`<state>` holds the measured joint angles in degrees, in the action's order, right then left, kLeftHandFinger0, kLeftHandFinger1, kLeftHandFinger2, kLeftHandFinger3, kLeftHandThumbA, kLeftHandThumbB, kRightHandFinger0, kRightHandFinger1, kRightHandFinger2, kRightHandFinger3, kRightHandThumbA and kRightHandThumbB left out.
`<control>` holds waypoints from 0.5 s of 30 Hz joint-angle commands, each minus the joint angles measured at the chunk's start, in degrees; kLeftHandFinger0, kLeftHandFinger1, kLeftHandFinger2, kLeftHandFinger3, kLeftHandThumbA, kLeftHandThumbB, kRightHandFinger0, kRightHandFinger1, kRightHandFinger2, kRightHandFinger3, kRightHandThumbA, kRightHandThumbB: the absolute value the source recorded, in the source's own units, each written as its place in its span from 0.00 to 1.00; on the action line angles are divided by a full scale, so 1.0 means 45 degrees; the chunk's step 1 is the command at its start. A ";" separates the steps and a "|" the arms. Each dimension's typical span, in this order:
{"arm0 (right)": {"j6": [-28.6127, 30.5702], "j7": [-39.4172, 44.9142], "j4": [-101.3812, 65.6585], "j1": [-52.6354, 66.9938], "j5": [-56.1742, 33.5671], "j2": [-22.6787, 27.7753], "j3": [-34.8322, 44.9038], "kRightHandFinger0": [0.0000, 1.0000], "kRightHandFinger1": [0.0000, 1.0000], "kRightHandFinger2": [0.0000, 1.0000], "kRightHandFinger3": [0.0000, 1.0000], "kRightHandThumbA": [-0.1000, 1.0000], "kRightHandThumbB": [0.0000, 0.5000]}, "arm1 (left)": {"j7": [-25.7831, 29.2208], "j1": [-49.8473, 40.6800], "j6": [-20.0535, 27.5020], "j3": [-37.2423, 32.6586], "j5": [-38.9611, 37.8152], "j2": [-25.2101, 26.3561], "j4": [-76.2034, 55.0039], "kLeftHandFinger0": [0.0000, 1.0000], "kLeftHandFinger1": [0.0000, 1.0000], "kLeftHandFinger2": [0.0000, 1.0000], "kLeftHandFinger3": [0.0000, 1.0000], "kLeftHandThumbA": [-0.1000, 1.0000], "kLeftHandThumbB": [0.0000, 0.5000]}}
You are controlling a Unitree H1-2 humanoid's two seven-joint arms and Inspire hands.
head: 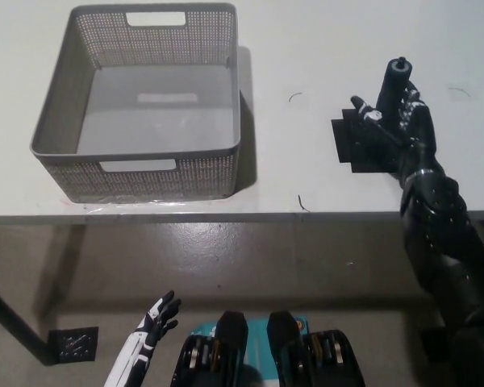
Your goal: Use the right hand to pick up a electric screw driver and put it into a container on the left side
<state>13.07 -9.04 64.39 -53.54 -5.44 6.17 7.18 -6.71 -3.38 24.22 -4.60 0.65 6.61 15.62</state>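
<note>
head view is showing the black right hand point(399, 121) reaching over the table point(306, 48) and moving its still-open fingers point(363, 109) in around the electric screw driver point(393, 81), which is standing upright on a black mat point(351, 149) at the table's right side. the grey container point(137, 101) is sitting well apart on the left. the white left hand point(149, 330) is hanging low at the lower left, fingers spread, holding nothing.

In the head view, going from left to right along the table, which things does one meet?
Grey basket → black mat → right hand, at the electric screwdriver standing on that mat.
</note>
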 commanded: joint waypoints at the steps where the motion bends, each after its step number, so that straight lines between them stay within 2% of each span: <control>1: 0.0589 -0.0239 0.1348 -0.2012 0.0362 0.0088 -0.0277 1.00 1.00 1.00 1.00 0.79 0.89 | -0.0111 0.0080 0.0505 0.0028 -0.0011 0.0129 -0.0240 1.00 1.00 1.00 1.00 1.00 0.53; 2: 0.0565 -0.0480 0.1643 -0.2217 0.0465 0.0077 -0.0353 1.00 1.00 1.00 1.00 0.74 0.90 | -0.0110 0.0081 0.0502 0.0026 -0.0017 0.0128 -0.0238 1.00 1.00 1.00 1.00 1.00 0.53; 3: 0.0335 -0.1019 0.2141 -0.2592 0.0583 0.0041 -0.0418 0.84 0.79 0.79 0.94 0.55 0.84 | -0.0119 0.0065 0.0486 0.0019 -0.0038 0.0119 -0.0262 1.00 1.00 1.00 1.00 1.00 0.53; 4: 0.0088 -0.1678 0.2564 -0.2911 0.0608 -0.0021 -0.0408 0.44 0.38 0.44 0.54 0.36 0.76 | -0.0138 0.0044 0.0456 0.0011 -0.0072 0.0113 -0.0300 1.00 1.00 1.00 1.00 1.00 0.54; 5: 0.0080 -0.2155 0.2789 -0.3048 0.0696 -0.0059 -0.0465 0.30 0.32 0.41 0.40 0.32 0.79 | -0.0140 0.0036 0.0439 0.0012 -0.0078 0.0121 -0.0314 1.00 1.00 1.00 1.00 1.00 0.54; 6: -0.0032 -0.2727 0.3068 -0.3199 0.1062 -0.0077 -0.0781 0.67 0.71 0.58 0.13 0.19 0.67 | -0.0126 0.0046 0.0425 0.0018 -0.0070 0.0123 -0.0330 1.00 1.00 1.00 1.00 1.00 0.54; 7: -0.0221 -0.2649 0.3256 -0.3329 0.1000 -0.0089 -0.0795 0.26 0.32 0.23 0.05 0.13 0.64 | -0.0131 0.0087 0.0426 0.0035 -0.0099 0.0138 -0.0329 1.00 1.00 1.00 1.00 1.00 0.55; 8: -0.0211 -0.2587 0.3358 -0.3348 0.0999 -0.0114 -0.0860 0.12 0.15 0.12 0.02 0.11 0.63 | -0.0129 0.0086 0.0390 0.0044 -0.0095 0.0155 -0.0379 1.00 1.00 1.00 1.00 1.00 0.55; 9: -0.0169 -0.2585 0.3428 -0.3345 0.1025 -0.0138 -0.0933 0.00 0.02 0.08 0.00 0.07 0.61 | -0.0142 0.0091 0.0351 0.0043 -0.0113 0.0164 -0.0413 1.00 1.00 1.00 1.00 1.00 0.55; 10: -0.0061 -0.2613 0.3484 -0.3317 0.1024 -0.0170 -0.0994 0.00 0.00 0.05 0.00 0.06 0.55 | -0.0188 0.0139 0.0296 0.0035 -0.0138 0.0201 -0.0440 1.00 1.00 1.00 1.00 1.00 0.55; 12: 0.0090 -0.2555 0.3492 -0.3264 0.0982 -0.0207 -0.1019 0.00 0.00 0.08 0.00 0.05 0.52 | -0.0168 0.0211 0.0326 0.0033 -0.0073 0.0223 -0.0422 1.00 1.00 1.00 1.00 1.00 0.55; 13: 0.0092 -0.2570 0.3543 -0.3182 0.1082 -0.0213 -0.1159 0.00 0.00 0.16 0.05 0.03 0.47 | -0.0098 0.0270 0.0433 0.0042 0.0058 0.0245 -0.0387 1.00 1.00 1.00 1.00 1.00 0.58; 15: 0.0029 -0.2721 0.3567 -0.3115 0.1212 -0.0217 -0.1306 0.00 0.02 0.25 0.10 0.04 0.46 | -0.0095 0.0266 0.0422 0.0037 0.0082 0.0268 -0.0418 1.00 1.00 1.00 1.00 1.00 0.60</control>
<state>12.42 -17.98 80.38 -64.81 -2.35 5.45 2.74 -6.72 -3.21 24.23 -4.75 0.66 6.90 15.45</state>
